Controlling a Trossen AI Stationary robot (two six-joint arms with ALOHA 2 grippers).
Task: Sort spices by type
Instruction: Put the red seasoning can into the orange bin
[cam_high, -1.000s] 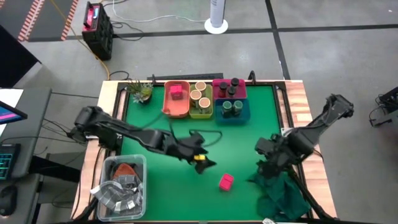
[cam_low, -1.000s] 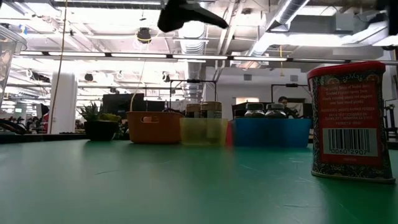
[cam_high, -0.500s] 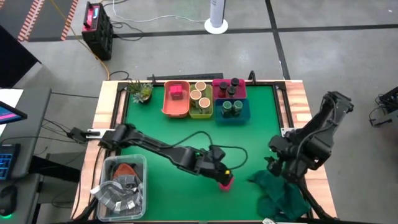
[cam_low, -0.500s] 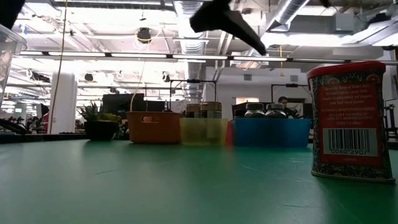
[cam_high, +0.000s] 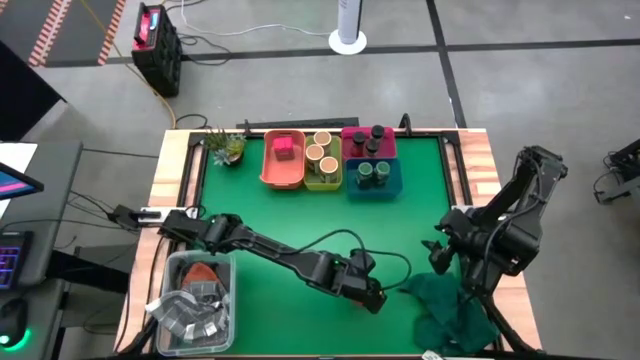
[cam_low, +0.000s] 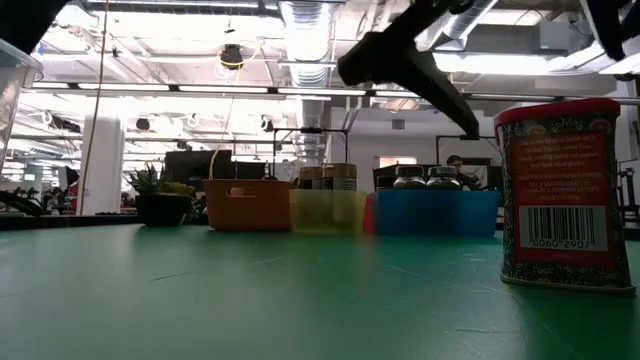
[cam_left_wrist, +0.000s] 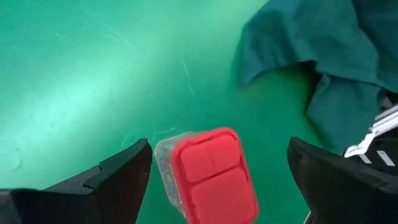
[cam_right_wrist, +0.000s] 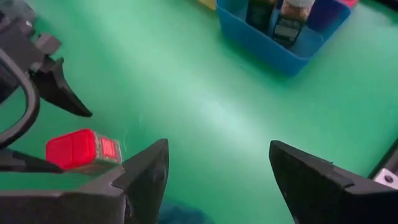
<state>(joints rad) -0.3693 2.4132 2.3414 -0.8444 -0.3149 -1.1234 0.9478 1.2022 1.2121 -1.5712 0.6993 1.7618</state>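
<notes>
A smooth green mat covers my table. My left gripper (cam_left_wrist: 214, 186) hangs spread wide on both sides of the red-lidded spice box (cam_left_wrist: 211, 174), standing near the front edge beside a crumpled dark green cloth (cam_left_wrist: 323, 56). My right gripper (cam_right_wrist: 217, 180) waits open by the right edge.

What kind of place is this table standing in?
Probably a lab or an industrial workshop. The low view shows bare ceiling ducts and long strip lights. The high view shows a grey concrete floor with cables, and striped hazard tape in a corner.
</notes>
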